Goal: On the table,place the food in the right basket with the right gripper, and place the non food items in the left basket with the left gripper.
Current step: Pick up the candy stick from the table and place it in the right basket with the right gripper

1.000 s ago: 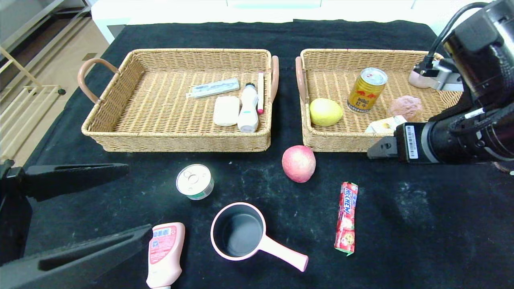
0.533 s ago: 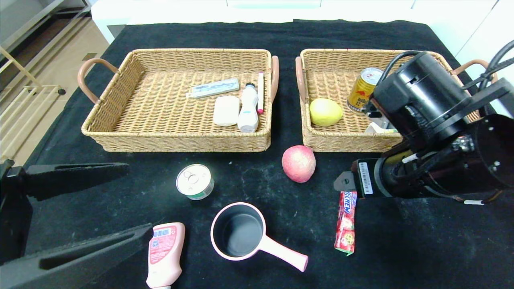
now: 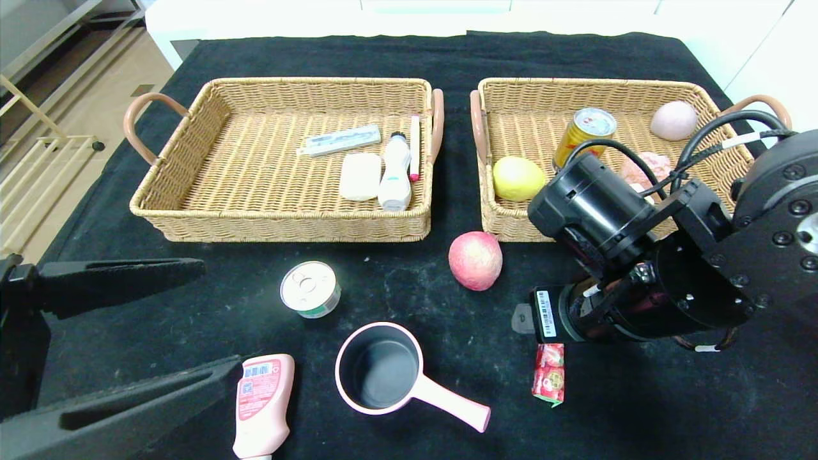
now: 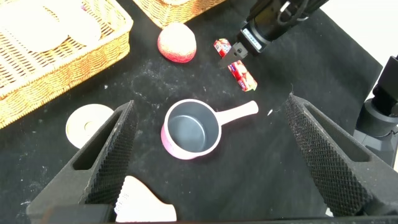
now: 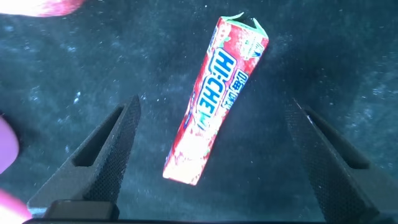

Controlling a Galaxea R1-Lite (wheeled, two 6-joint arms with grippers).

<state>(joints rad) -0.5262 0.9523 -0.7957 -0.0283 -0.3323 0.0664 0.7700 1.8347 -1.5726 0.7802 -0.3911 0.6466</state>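
Note:
A red Hi-Chew candy stick (image 3: 549,377) lies on the black table, its far half hidden under my right gripper (image 3: 533,319). In the right wrist view the stick (image 5: 214,102) lies between the open fingers (image 5: 102,158), and the gripper (image 5: 211,155) hovers above it without touching. My left gripper (image 3: 220,318) is open and empty at the front left, left of the pink saucepan (image 4: 189,130). A pink apple (image 3: 475,260), a tin can (image 3: 310,289), the saucepan (image 3: 383,374) and a pink bottle (image 3: 262,402) lie loose on the table.
The left basket (image 3: 192,214) holds a tube, a soap bar, a white device and a pen. The right basket (image 3: 495,223) holds a lemon (image 3: 517,177), a gold drink can (image 3: 585,131) and pink lumps. The table's right front is bare cloth.
My right arm has swung from over the right basket toward the table's front and now hovers over the candy stick. The left arm has not moved.

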